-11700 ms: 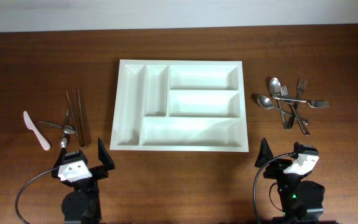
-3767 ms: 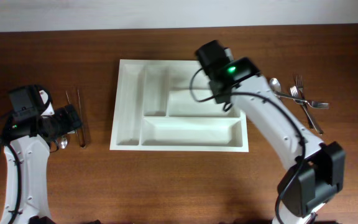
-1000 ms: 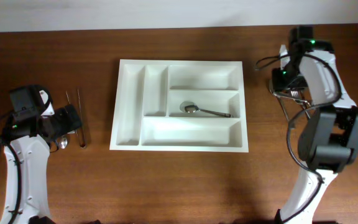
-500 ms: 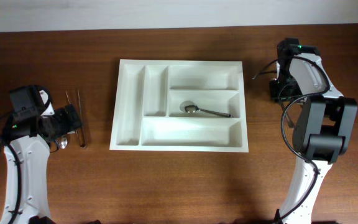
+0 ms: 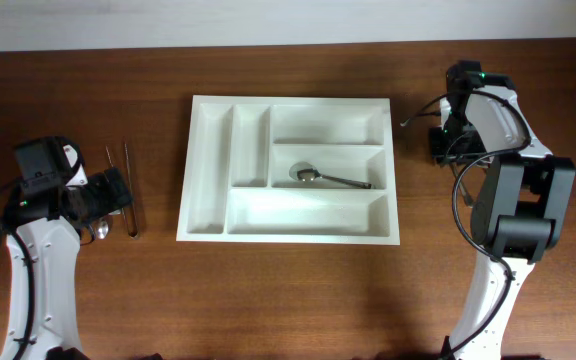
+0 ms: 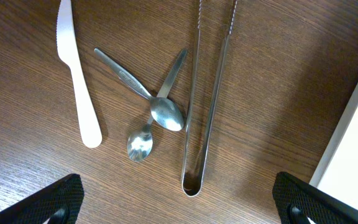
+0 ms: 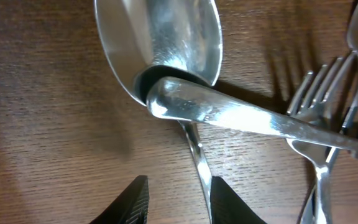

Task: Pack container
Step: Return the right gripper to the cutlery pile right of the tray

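Our right gripper [image 7: 179,199] has dropped to three o'clock of the white plastic tray [image 5: 208,170], narrowly astride a steel spoon [image 7: 160,43] pinned under another handle [image 7: 241,121]; left gripper [image 6: 179,202] gapes wide.

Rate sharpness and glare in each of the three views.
Overhead: sharp, evenly lit, the white cutlery tray bright but not blown out. Left wrist: crisp wood grain, faint shine on the tongs. Right wrist: very close, soft focus, strong glare on the spoon.

Plastic knife [image 6: 76,81], two spoons [image 6: 167,114], tongs [image 6: 189,124] on table [image 6: 278,74]
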You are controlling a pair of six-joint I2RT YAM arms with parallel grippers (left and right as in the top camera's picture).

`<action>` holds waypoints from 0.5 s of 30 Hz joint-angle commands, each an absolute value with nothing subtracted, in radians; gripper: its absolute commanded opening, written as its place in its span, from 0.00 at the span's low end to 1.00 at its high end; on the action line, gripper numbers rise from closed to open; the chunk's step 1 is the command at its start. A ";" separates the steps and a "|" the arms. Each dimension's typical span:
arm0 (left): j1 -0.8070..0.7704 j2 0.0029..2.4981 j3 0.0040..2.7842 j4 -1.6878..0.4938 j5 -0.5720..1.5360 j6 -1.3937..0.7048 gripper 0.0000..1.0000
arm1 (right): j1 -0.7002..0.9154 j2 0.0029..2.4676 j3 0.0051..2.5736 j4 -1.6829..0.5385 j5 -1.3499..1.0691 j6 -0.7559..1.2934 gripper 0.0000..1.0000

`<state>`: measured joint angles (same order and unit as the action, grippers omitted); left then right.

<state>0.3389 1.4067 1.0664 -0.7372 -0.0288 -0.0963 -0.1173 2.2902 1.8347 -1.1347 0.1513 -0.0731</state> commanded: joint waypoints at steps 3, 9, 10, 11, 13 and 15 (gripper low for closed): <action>0.344 1.411 1.087 -0.735 -0.014 -0.084 0.99 | -0.127 2.297 1.774 -1.106 0.123 -0.077 0.33; 0.344 1.411 1.087 -0.735 -0.014 -0.084 0.99 | -0.128 2.297 1.760 -1.089 0.123 -0.077 0.27; 0.344 1.411 1.087 -0.735 -0.014 -0.084 0.99 | -0.128 2.297 1.760 -1.088 0.123 -0.077 0.27; 0.344 1.411 1.087 -0.735 -0.014 -0.084 0.99 | -0.128 2.297 1.760 -1.085 0.124 -0.078 0.27; 0.344 1.411 1.087 -0.735 -0.014 -0.084 0.99 | -0.130 2.298 1.760 -1.073 0.131 -0.078 0.28; 0.344 1.411 1.087 -0.735 -0.014 -0.084 0.99 | -0.132 2.297 1.760 -1.074 0.130 -0.077 0.28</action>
<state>0.3389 1.4067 1.0664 -0.7372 -0.0288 -0.0963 -0.1238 2.2890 1.7798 -1.0817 0.1329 -0.0795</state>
